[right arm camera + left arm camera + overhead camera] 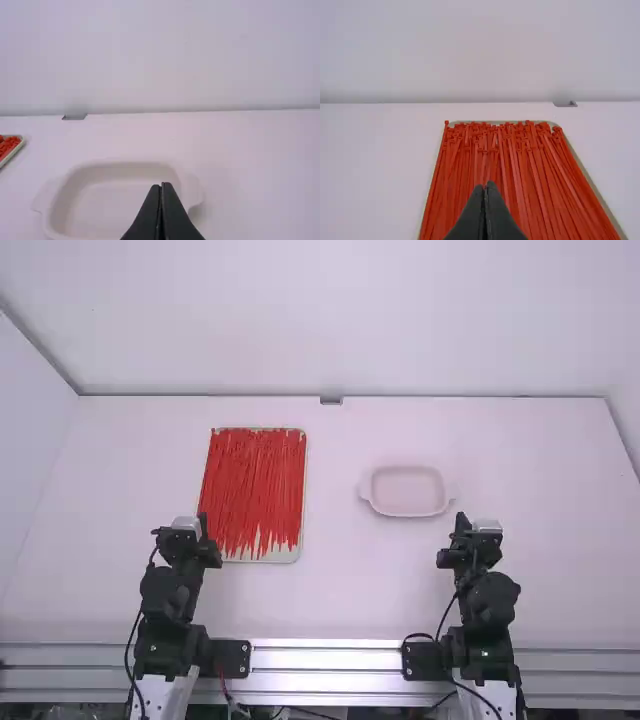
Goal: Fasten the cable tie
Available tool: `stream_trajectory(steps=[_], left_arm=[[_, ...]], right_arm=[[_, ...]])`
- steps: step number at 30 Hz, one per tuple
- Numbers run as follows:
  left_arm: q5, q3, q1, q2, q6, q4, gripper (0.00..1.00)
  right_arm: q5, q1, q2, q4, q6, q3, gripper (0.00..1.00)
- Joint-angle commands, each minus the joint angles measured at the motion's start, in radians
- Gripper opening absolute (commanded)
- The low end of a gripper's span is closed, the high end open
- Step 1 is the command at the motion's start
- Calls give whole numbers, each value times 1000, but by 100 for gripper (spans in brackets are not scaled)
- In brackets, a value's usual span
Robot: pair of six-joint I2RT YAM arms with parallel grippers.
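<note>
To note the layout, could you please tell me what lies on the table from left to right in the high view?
The red cable ties → small grey bracket → white dish.

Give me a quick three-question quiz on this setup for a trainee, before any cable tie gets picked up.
1. True or false: the left end effector is shut.
2. In the high view, where are the red cable ties relative to the white dish? A: to its left. B: to its right. C: inside it.
3. Fill in: the right end effector points toward the ____.
Key: 1 true; 2 A; 3 white dish.
</note>
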Motion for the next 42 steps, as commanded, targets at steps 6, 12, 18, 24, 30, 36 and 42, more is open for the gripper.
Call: stream_trajectory(steps=[6, 12, 18, 24, 30, 36, 42], left_arm=[[1, 8, 0, 7, -1, 0, 1], [7, 47, 0, 40, -4, -18, 5], [29, 103, 0, 98, -7, -50, 12], [65, 191, 0, 210, -14, -98, 22], [118, 275, 0, 330, -15, -137, 31], [129, 374, 1, 470, -4, -191, 42], [149, 498, 1, 626, -8, -252, 55]], right_arm=[[-1, 0, 6, 3, 0, 7, 1], [-11, 3, 41, -9, 10, 41, 5], [-26, 13, 105, -31, 35, 95, 11], [-50, 29, 235, -55, 82, 180, 21], [-79, 41, 365, -82, 113, 258, 31], [-130, 53, 515, -152, 147, 357, 41], [-130, 108, 671, -270, 144, 529, 55]])
